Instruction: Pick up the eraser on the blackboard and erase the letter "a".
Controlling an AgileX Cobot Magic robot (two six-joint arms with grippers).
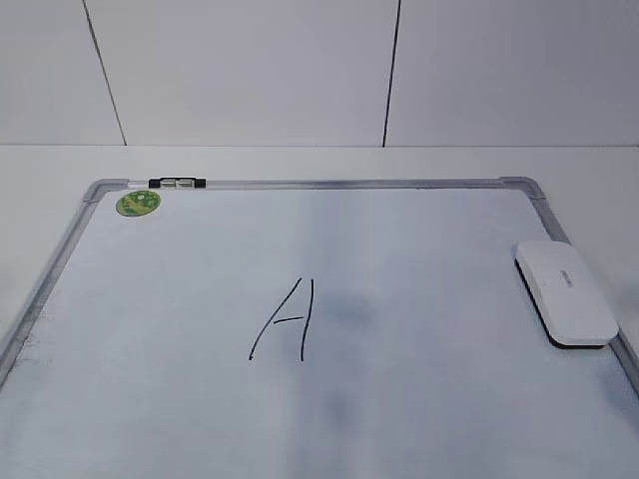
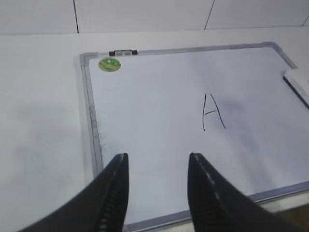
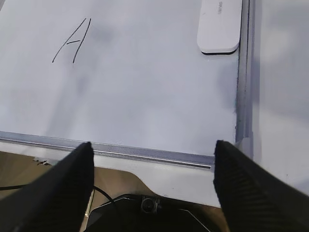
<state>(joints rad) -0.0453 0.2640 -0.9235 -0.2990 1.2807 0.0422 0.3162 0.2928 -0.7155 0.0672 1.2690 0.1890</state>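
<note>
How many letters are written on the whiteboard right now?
1: a capital "A" near the middle of the whiteboard, left of the eraser. No lowercase letter shows, only a faint smudge beside it.

Lab-like bench: white table (image 1: 300, 160); panelled wall (image 1: 250, 70)

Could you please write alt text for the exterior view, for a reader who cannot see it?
A blackboard with a white surface bears a handwritten capital A. The eraser lies at its right edge; a marker pen and green sticker sit top left.

eraser (image 2: 298, 83): near right edge | blackboard (image 1: 60, 254): near edge cropped
</note>
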